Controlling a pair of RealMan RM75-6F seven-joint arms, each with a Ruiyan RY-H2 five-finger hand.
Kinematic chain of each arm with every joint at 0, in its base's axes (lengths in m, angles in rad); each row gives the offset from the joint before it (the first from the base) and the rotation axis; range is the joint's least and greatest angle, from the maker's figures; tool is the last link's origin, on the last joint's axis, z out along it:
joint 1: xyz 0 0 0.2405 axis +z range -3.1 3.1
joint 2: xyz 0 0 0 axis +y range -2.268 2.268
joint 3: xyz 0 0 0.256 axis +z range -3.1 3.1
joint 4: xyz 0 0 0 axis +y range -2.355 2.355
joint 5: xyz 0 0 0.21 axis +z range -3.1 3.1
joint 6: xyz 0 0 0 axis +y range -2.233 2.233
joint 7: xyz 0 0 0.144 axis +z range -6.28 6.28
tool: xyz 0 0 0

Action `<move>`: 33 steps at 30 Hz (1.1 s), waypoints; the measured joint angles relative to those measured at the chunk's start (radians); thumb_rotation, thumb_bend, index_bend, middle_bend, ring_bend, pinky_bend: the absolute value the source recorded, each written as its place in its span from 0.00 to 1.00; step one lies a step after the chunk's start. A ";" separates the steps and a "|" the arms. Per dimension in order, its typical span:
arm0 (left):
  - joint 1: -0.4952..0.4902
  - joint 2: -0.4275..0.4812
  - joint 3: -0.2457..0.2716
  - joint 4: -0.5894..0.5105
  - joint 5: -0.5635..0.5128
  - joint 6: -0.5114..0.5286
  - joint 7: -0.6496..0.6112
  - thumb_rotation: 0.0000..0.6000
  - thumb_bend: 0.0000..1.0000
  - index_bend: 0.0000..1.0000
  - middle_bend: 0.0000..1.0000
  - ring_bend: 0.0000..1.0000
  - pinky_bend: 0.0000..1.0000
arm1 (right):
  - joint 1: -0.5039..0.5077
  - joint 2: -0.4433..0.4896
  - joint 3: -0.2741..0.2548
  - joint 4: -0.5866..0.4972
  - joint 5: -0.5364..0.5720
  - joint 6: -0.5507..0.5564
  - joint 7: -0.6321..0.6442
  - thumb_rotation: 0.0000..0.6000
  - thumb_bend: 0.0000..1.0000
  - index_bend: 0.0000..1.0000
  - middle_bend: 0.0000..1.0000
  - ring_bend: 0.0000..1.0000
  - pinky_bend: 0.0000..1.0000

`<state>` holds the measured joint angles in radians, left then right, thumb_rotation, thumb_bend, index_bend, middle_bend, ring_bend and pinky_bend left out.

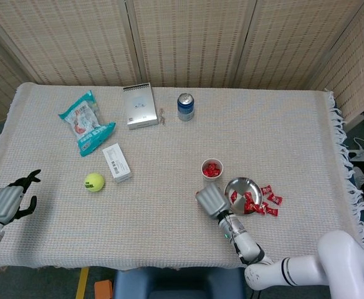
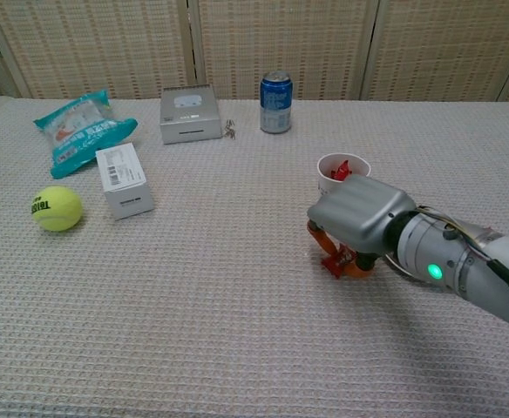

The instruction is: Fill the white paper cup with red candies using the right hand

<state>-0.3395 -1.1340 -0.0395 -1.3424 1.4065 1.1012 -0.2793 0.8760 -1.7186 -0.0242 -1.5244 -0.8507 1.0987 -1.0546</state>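
I had my right hand (image 2: 355, 218) down on the cloth, palm over a loose red candy (image 2: 335, 262), orange fingertips (image 2: 354, 271) curled in around the wrapper. From the chest view the fingers touched it on both sides, but I couldn't tell whether it was truly gripped or just caged. In the head view the hand (image 1: 210, 200) hid the candy completely.

The white paper cup (image 2: 342, 171) stood just behind the hand, farther from me, upright, with red candies (image 2: 340, 171) showing at the rim. From above, the cup (image 1: 212, 169) sat near the hand and just beyond it, its inside red.

Beside the hand on the right lay the metal dish (image 1: 242, 187), with more red candies (image 1: 257, 202) in it and spilled on the cloth along its right edge.

My left hand (image 1: 6, 200) hung at the table's near left edge, fingers apart, holding nothing.

Well away to the left sat a tennis ball (image 2: 57, 208), a small white box (image 2: 124, 179), a teal snack bag (image 2: 82, 127), a grey box (image 2: 189, 113) and a blue can (image 2: 275, 102).
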 measured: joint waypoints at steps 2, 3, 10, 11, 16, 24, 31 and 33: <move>0.000 0.000 0.001 -0.001 0.003 0.002 0.000 1.00 0.61 0.02 0.21 0.18 0.32 | -0.003 0.004 0.003 -0.008 -0.004 0.004 0.002 1.00 0.24 0.63 0.84 0.85 1.00; 0.001 0.000 0.001 -0.001 0.003 0.004 0.001 1.00 0.61 0.02 0.21 0.18 0.32 | -0.004 0.010 0.006 -0.017 -0.010 0.007 0.007 1.00 0.24 0.62 0.84 0.85 1.00; 0.001 -0.002 0.000 -0.001 0.002 0.004 0.005 1.00 0.61 0.02 0.21 0.18 0.32 | -0.019 0.070 0.054 -0.109 -0.065 0.049 0.076 1.00 0.24 0.60 0.84 0.85 1.00; 0.001 -0.002 0.000 -0.002 0.001 0.004 0.006 1.00 0.61 0.02 0.21 0.18 0.32 | -0.021 0.080 0.067 -0.120 -0.071 0.056 0.086 1.00 0.24 0.60 0.84 0.85 1.00; 0.000 -0.003 0.000 -0.004 0.001 0.003 0.010 1.00 0.61 0.02 0.21 0.18 0.32 | -0.023 0.124 0.148 -0.166 -0.073 0.083 0.130 1.00 0.24 0.60 0.84 0.86 1.00; -0.002 -0.006 0.000 -0.001 0.000 -0.002 0.011 1.00 0.61 0.00 0.21 0.18 0.32 | 0.002 0.149 0.243 -0.142 0.047 0.077 0.136 1.00 0.24 0.59 0.84 0.86 1.00; -0.004 -0.007 -0.001 0.002 -0.005 -0.008 0.010 1.00 0.61 0.00 0.21 0.18 0.32 | 0.045 0.141 0.290 -0.060 0.156 0.020 0.137 1.00 0.24 0.58 0.84 0.86 1.00; -0.003 -0.007 -0.001 0.003 -0.006 -0.008 0.009 1.00 0.61 0.00 0.21 0.18 0.32 | 0.048 0.140 0.291 -0.055 0.165 0.015 0.136 1.00 0.24 0.54 0.84 0.85 1.00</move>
<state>-0.3428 -1.1407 -0.0407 -1.3392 1.4000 1.0932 -0.2703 0.9244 -1.5790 0.2667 -1.5791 -0.6858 1.1135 -0.9187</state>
